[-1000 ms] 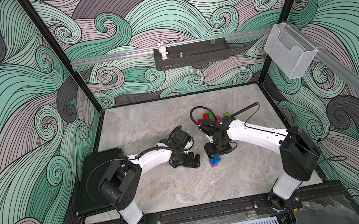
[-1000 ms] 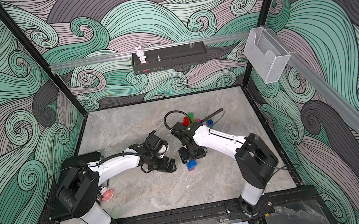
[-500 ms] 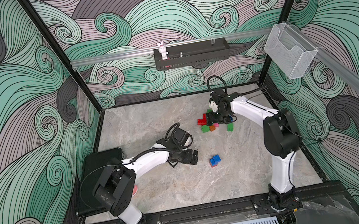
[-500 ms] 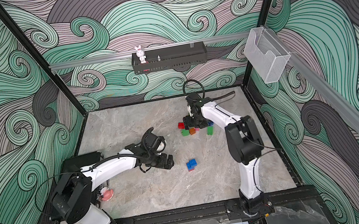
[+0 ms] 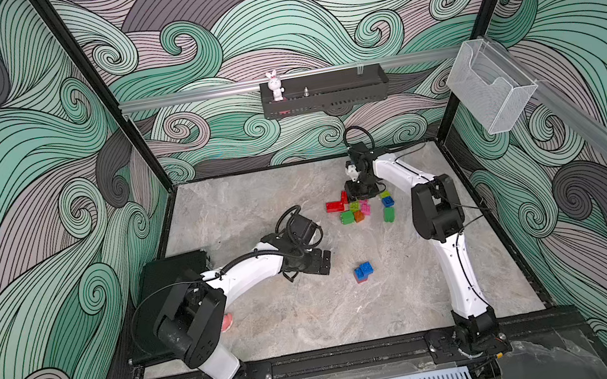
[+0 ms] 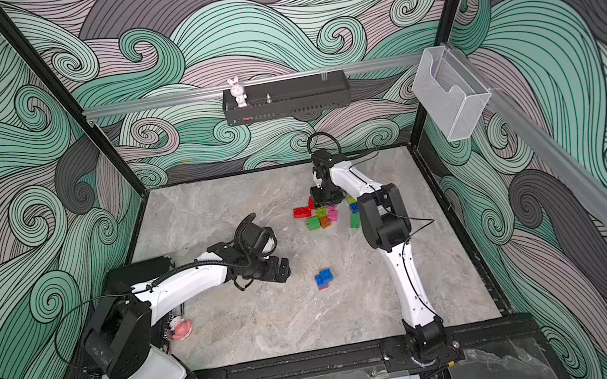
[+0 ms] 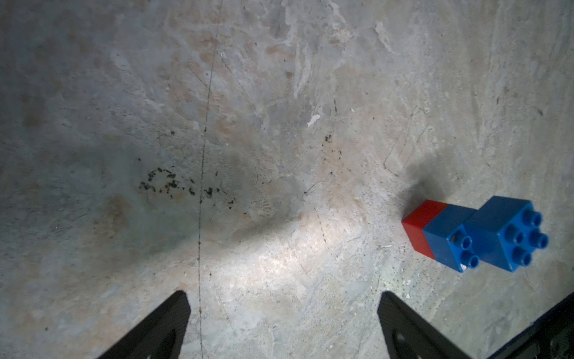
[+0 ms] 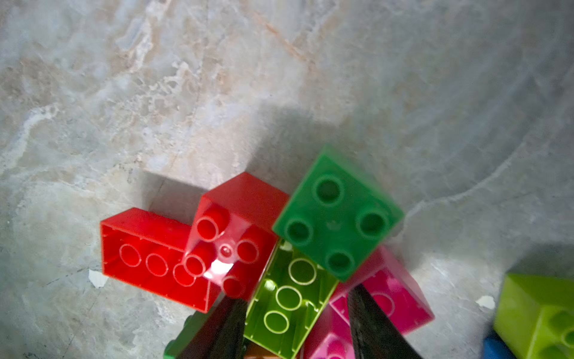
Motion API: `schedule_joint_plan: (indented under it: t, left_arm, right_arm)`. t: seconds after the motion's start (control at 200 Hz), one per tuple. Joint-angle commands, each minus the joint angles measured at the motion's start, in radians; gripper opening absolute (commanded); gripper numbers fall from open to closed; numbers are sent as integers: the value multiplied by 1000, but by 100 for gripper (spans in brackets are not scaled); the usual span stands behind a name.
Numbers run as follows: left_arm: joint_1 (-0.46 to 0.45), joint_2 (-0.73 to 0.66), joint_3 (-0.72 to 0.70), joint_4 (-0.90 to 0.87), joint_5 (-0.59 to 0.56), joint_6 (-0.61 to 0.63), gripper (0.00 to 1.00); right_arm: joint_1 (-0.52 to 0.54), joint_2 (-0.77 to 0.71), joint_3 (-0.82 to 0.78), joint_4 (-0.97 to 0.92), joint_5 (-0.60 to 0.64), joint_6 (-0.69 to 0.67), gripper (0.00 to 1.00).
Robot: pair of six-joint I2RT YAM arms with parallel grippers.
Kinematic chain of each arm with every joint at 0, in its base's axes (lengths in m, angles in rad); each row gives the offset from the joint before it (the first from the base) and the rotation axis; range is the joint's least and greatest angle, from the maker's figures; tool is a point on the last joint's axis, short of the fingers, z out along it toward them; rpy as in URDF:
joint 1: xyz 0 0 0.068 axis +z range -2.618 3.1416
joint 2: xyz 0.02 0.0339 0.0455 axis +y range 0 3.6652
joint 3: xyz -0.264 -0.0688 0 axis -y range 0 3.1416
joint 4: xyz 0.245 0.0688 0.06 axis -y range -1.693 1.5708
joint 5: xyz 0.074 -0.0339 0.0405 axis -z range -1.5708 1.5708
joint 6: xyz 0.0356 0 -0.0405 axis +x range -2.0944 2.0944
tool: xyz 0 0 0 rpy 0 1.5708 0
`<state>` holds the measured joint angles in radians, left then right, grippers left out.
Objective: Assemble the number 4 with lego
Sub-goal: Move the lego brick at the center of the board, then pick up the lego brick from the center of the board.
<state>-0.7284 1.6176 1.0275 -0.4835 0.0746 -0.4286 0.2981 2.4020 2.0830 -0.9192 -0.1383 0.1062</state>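
- Hovering low over the bare table (image 7: 248,124), the left gripper (image 7: 283,295) has its jaws spread wide with nothing between them
- Just beside it, toward the right arm, lies the blue-and-red stack (image 7: 475,236): two blue bricks joined to a red one, with the studs pointing up. In both top views (image 5: 363,272) (image 6: 324,278) it sits well apart from the other lego
- Farther back is the loose pile (image 5: 362,209). At its left edge a long red brick (image 8: 146,248) lies hollow side up, with a square red brick (image 8: 233,236) partly over it
- The right gripper (image 8: 296,295) is down in that pile, one finger on each side of a lime brick (image 8: 281,317) that lies underside up. The jaws are partly drawn in, but I cannot tell whether they press its walls yet
- A dark green brick (image 8: 338,214) overlaps one end of the lime one, and a pink brick (image 8: 388,298) lies against its side
- These bricks look light, rigid and hard to damage, but their walls are smooth and likely slippery
- The best hold is probably square across the two long flat walls, near the middle and low enough to bite
- The touching neighbours may drag along or tip as the lime brick is lifted, and it will need turning studs-up before it can be pressed on
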Motion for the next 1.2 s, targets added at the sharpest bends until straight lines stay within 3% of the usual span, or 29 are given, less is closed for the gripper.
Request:
schedule_joint_plan:
  t: [0.0, 0.455, 0.776, 1.051, 1.196]
  left_arm:
    - [13, 11, 28, -9, -6, -10, 98]
    - [96, -111, -78, 34, -66, -46, 99]
    - [183, -211, -157, 52, -106, -106, 99]
    - [253, -247, -181, 52, -104, -157, 99]
    - [290, -255, -191, 58, -82, -171, 99]
  right_arm:
    - [50, 31, 18, -68, -28, -57, 54]
    - [205, -72, -177, -71, -120, -238, 44]
    - [234, -189, -272, 56, -46, -272, 62]
    - [272, -121, -194, 68, 108, -275, 65]
    - [275, -115, -158, 64, 108, -266, 64]
